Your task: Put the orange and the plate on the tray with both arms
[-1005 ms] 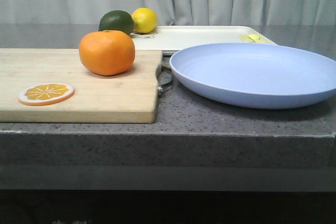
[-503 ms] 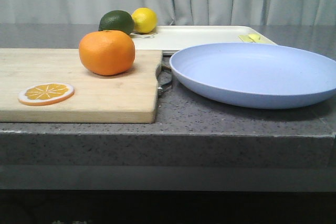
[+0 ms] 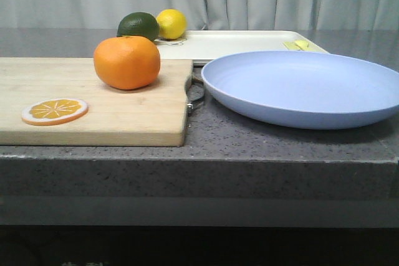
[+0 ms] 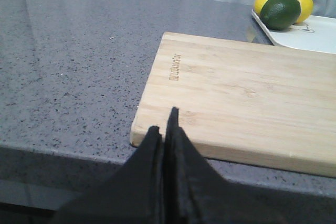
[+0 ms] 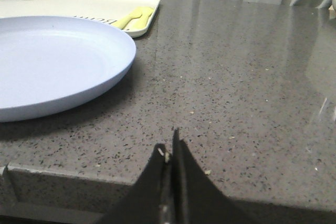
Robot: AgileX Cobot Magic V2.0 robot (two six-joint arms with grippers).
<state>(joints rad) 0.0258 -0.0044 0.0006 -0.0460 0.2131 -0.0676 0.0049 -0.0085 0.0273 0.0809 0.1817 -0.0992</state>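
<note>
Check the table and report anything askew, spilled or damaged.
Nothing stands out. The orange and orange slice sit on the cutting board, the plate lies flat and bare on the counter, and the lime and lemon rest at the tray. No spills or damage show.

Showing one orange (image 3: 126,61), one plate (image 3: 299,85), one tray (image 3: 237,43), one cutting board (image 3: 93,101), one orange slice (image 3: 55,111), one lime (image 3: 138,26). Left wrist view is showing two lemons (image 4: 264,0) (image 4: 303,3).
</note>
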